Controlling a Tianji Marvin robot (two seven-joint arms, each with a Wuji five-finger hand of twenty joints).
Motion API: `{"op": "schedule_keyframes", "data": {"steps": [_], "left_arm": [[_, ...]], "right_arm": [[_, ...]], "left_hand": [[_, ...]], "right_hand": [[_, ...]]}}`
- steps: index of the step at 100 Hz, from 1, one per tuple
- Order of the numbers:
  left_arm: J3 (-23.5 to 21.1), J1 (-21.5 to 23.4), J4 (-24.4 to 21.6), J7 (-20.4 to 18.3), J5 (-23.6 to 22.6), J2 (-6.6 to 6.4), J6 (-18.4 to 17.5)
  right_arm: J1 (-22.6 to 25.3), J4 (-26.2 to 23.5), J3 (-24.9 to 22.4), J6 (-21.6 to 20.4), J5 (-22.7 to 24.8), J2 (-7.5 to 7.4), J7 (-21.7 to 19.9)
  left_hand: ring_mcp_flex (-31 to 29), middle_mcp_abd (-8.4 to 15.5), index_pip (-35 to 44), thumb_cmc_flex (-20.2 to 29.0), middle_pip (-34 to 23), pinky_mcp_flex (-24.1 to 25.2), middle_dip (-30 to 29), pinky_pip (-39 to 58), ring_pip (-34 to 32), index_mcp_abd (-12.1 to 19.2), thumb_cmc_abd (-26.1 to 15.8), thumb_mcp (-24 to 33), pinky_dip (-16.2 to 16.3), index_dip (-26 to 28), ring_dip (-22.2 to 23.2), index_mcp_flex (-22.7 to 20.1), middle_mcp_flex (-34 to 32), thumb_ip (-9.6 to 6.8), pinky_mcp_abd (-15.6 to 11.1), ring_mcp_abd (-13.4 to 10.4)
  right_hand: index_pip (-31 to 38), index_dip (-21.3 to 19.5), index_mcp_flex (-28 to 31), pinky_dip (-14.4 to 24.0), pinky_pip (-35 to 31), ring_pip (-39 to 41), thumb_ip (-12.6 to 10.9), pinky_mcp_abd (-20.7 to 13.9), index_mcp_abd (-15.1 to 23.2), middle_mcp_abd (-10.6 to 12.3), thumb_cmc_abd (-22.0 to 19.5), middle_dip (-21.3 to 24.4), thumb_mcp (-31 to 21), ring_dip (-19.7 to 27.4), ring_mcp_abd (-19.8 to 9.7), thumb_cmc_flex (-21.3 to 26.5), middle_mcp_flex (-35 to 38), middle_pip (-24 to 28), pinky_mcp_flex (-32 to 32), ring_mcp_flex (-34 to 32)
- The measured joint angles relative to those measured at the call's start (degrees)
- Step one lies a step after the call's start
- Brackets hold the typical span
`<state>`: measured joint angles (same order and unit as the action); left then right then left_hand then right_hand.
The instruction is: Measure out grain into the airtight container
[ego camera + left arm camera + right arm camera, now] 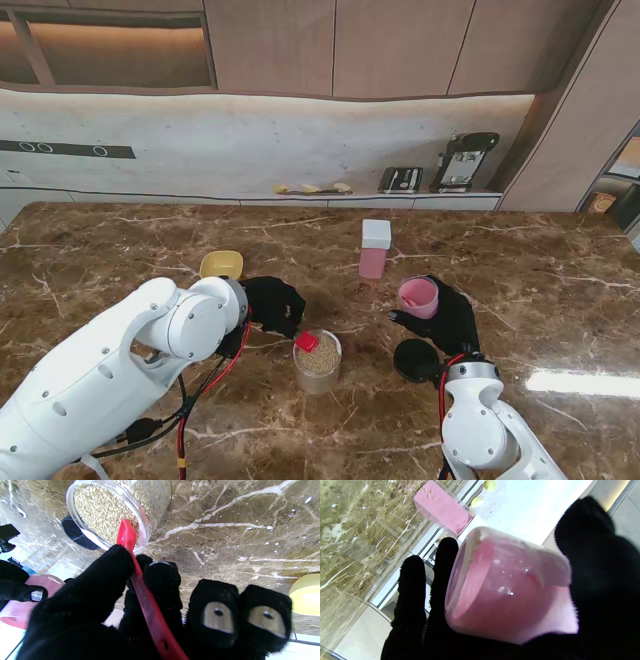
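Black-gloved left robot hand point(272, 305) pinches a red plastic scoop point(306, 341) over the clear grain jar point(317, 361); right robot hand point(446, 318) grips a pink cup point(418, 296).

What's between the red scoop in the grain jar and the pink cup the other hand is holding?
Nothing visible. The red scoop sits in the grain jar; bare marble separates it from the pink cup in the right hand.
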<state>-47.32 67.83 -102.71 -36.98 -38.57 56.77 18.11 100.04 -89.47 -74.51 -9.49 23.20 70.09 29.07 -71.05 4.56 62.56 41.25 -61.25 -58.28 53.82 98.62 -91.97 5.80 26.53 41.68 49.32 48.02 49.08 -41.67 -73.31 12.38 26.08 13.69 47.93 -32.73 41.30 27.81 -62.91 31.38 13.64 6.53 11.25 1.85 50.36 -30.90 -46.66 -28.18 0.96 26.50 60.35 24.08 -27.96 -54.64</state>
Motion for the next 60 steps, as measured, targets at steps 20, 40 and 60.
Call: {"op": "schedule_keyframes", "data": {"steps": [20, 40, 60], "left_arm": [[0.4, -0.4, 0.4, 0.8, -1.8, 0.26, 0.1], [0.6, -0.3, 0.4, 0.8, -3.6, 0.34, -0.2], [1.9, -1.3, 0.5, 0.4, -3.4, 0.28, -0.3]], "right_arm": [[0.1, -0.1, -0.1, 0.0, -0.2, 0.00, -0.1], [0.2, -0.2, -0.1, 0.0, -0.4, -0.01, -0.3], [0.3, -0.4, -0.1, 0.0, -0.3, -0.02, -0.4]], "left_hand": [[0.0, 0.1, 0.0, 0.0, 0.0, 0.0, -0.5, 0.4, 0.0, 0.0, 0.0, 0.0, 0.0, -0.1, -0.3, 0.0, 0.0, 0.00, 0.0, 0.0], [0.0, 0.1, 0.0, -0.1, 0.0, 0.0, -0.6, 0.8, 0.0, 0.0, 0.0, 0.0, -0.7, -0.4, -0.5, 0.0, 0.0, 0.01, -0.1, 0.0], [0.0, 0.1, 0.0, -0.1, 0.0, 0.0, -0.6, 0.8, 0.0, 0.0, 0.0, 0.0, -0.7, -0.4, -0.5, 0.0, 0.0, 0.01, -0.5, -0.1]], "right_hand": [[0.0, 0.0, 0.0, 0.0, 0.0, 0.0, 0.0, 0.0, 0.0, 0.0, 0.0, 0.0, 0.0, 0.0, 0.0, 0.0, 0.0, 0.0, 0.0, 0.0], [0.0, 0.0, 0.0, 0.0, 0.0, 0.0, 0.0, 0.0, 0.0, 0.0, 0.0, 0.0, 0.0, 0.0, 0.0, 0.0, 0.0, 0.0, 0.0, 0.0], [0.0, 0.0, 0.0, 0.0, 0.7, 0.0, 0.0, 0.0, 0.0, 0.0, 0.0, 0.0, 0.0, 0.0, 0.0, -0.1, 0.0, 0.0, 0.0, 0.0]]}}
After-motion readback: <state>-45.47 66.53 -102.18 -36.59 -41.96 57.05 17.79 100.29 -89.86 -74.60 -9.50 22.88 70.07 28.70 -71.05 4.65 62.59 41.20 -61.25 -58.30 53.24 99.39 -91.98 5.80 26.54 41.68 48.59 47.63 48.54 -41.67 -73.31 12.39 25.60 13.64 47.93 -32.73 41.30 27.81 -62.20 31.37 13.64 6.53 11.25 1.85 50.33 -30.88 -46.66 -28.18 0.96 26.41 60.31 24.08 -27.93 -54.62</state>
